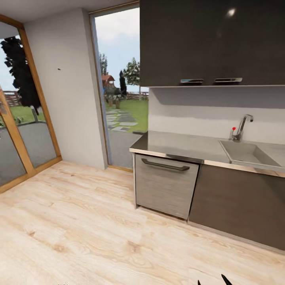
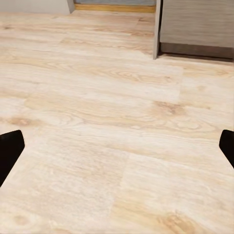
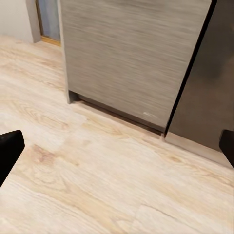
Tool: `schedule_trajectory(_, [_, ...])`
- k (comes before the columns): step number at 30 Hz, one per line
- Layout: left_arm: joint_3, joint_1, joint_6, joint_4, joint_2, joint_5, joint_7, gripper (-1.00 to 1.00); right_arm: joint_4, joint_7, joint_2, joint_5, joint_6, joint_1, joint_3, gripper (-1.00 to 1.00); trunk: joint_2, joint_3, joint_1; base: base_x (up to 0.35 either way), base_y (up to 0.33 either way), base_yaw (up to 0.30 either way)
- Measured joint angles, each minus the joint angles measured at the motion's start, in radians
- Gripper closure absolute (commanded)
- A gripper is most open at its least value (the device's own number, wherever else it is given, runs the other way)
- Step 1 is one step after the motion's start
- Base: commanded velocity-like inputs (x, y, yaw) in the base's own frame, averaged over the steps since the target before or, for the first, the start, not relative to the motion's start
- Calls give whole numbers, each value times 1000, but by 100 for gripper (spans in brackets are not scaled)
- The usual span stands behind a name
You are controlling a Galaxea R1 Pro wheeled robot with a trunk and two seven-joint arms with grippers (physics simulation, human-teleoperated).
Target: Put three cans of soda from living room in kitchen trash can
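Facing the kitchen counter point(image 1: 178, 146), both claws are spread and hold nothing; ahead of them lies bare floor point(image 2: 112, 122), so the next move is, I think, finding a soda can.

The floor point(image 1: 79, 225) is pale, grained wood. The upper cabinets point(image 1: 211, 39) look dark and glossy. The counter point(image 1: 178, 144) and tap point(image 1: 241, 126) are smooth metal.

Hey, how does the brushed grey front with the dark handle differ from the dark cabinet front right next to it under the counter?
The brushed grey front is light and streaked, while the dark cabinet front is a plain dark brown. The grey front carries a dark bar handle near its top; the dark front shows none. The grey front is narrower; the dark one runs on under the sink. Both stand upright below the steel counter on the wood floor.
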Motion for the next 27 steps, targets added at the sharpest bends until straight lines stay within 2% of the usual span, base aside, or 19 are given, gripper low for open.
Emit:
schedule_trajectory(19, [0, 0, 1, 1, 1, -2, 0, -100, 3, 1, 1, 4, -1, 0, 2, -100, 0, 0, 0, 0, 0, 15])
schedule_trajectory(27, [0, 0, 1, 1, 0, -2, 0, -100, 3, 0, 4, 5, -1, 0, 2, -100, 0, 0, 0, 0, 0, 194])
